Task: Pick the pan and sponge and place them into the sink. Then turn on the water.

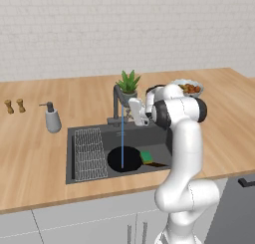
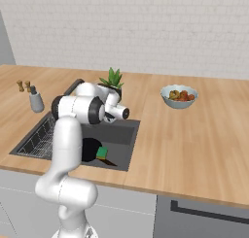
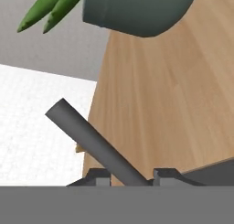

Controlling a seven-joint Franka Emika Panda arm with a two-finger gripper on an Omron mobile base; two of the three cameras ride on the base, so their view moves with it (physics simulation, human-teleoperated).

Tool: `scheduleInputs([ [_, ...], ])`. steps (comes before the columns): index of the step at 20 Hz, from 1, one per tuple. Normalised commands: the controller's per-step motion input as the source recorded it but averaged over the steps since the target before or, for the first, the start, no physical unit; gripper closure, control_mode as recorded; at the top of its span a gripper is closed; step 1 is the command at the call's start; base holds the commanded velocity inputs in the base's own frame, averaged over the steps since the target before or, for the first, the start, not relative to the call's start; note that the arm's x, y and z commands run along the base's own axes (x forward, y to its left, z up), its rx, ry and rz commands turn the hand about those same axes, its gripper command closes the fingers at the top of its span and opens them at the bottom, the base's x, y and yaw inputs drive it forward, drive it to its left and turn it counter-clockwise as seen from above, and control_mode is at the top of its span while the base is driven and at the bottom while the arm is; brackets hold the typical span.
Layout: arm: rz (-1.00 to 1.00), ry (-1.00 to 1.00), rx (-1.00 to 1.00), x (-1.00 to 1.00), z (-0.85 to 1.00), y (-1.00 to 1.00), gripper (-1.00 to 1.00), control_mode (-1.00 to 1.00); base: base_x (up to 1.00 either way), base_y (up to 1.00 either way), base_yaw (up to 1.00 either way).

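Note:
The black pan (image 1: pixel 124 158) lies on the floor of the dark sink (image 1: pixel 119 130), and the green and yellow sponge (image 1: pixel 147 156) rests against its right side. A thin blue stream of water (image 1: pixel 122 138) falls from the tall grey faucet (image 1: pixel 118 101) onto the pan. My gripper (image 1: pixel 132 114) is just right of the faucet, behind the sink. In the hand view the gripper (image 3: pixel 131 175) is shut on the faucet's grey lever (image 3: pixel 87 134), which slants up to the left between its tips. From the right I see the pan (image 2: pixel 90 149) and sponge (image 2: pixel 102 153) partly behind my arm.
A wire rack (image 1: pixel 89 153) fills the sink's left part. A potted plant (image 1: pixel 129 83) stands right behind the faucet, its pot (image 3: pixel 137 10) close above my hand. A soap dispenser (image 1: pixel 52 119) and two shakers (image 1: pixel 15 106) stand left; a fruit bowl (image 2: pixel 179 96) sits right.

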Motion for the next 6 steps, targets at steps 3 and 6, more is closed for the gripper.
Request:
scheduleInputs([
  [3, 0.0, 0.0, 0.0, 0.0, 0.0, 0.0, 1.0, -1.0, 0.0, 0.0, 0.0],
  [6, 0.0, 0.0, 0.0, 0.0, 0.0, 0.0, 1.0, -1.0, 0.0, 0.0, 0.0],
])
